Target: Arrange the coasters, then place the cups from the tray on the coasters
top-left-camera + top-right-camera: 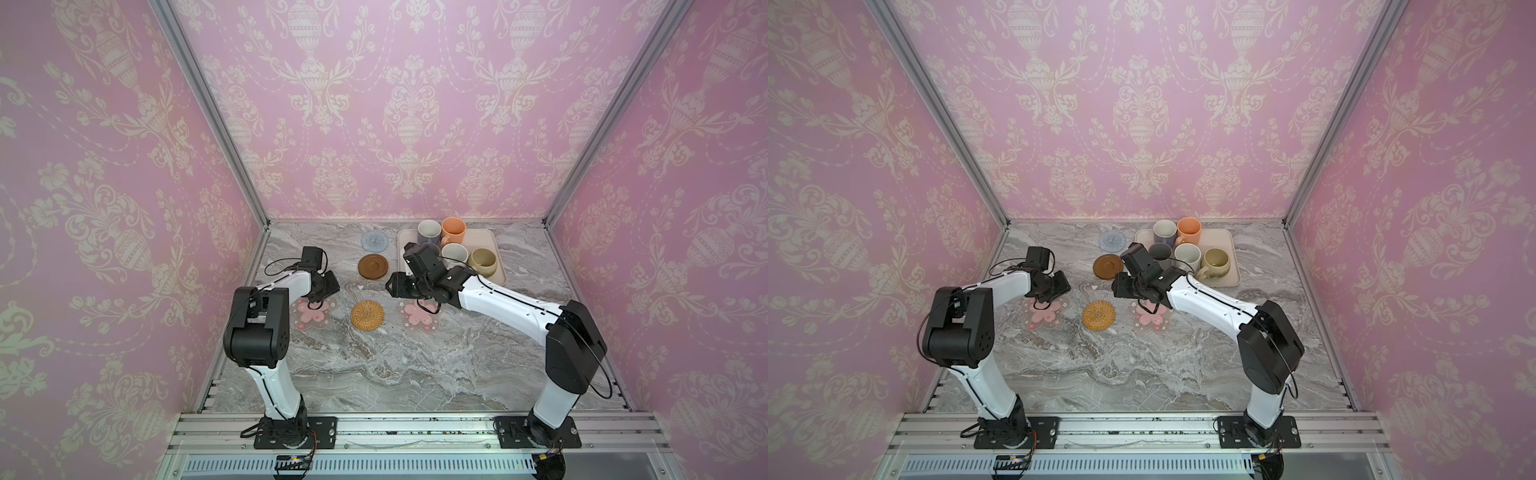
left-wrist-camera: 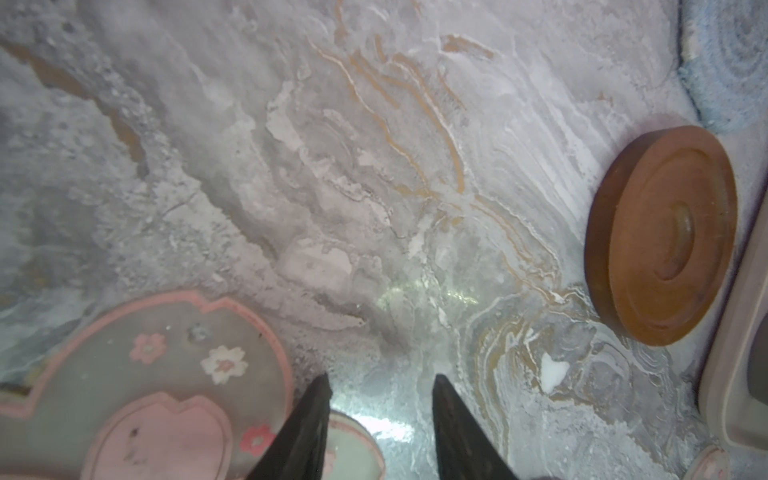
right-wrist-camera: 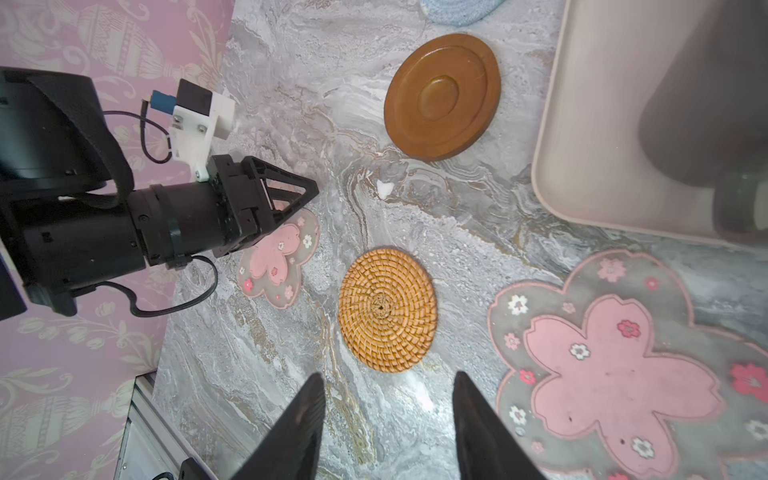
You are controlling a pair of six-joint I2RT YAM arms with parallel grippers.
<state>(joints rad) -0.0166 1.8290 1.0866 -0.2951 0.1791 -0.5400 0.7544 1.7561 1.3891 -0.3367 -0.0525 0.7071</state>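
Five coasters lie on the marble. The light-blue woven one (image 1: pixel 376 241) and the brown disc (image 1: pixel 372 266) sit at the back. The tan rattan round (image 1: pixel 368 315) lies between two flower-shaped ones (image 1: pixel 312 313) (image 1: pixel 419 316). On the tray (image 1: pixel 488 243) stand the lavender (image 1: pixel 429 232), peach (image 1: pixel 453 230), speckled white (image 1: pixel 454 253) and beige-yellow (image 1: pixel 483 262) cups. The dark grey cup (image 1: pixel 1160 252) shows behind the right wrist. My left gripper (image 2: pixel 381 377) hangs open and empty over the left flower coaster's edge. My right gripper (image 3: pixel 388 375) hangs open and empty between the rattan round (image 3: pixel 387 309) and the right flower coaster (image 3: pixel 611 365).
Both grippers point toward each other across the rattan coaster. The tray's near left corner (image 3: pixel 552 195) is close to the right wrist. Pink patterned walls enclose the table on three sides. The marble surface (image 1: pixel 395 374) stretches toward the arm bases.
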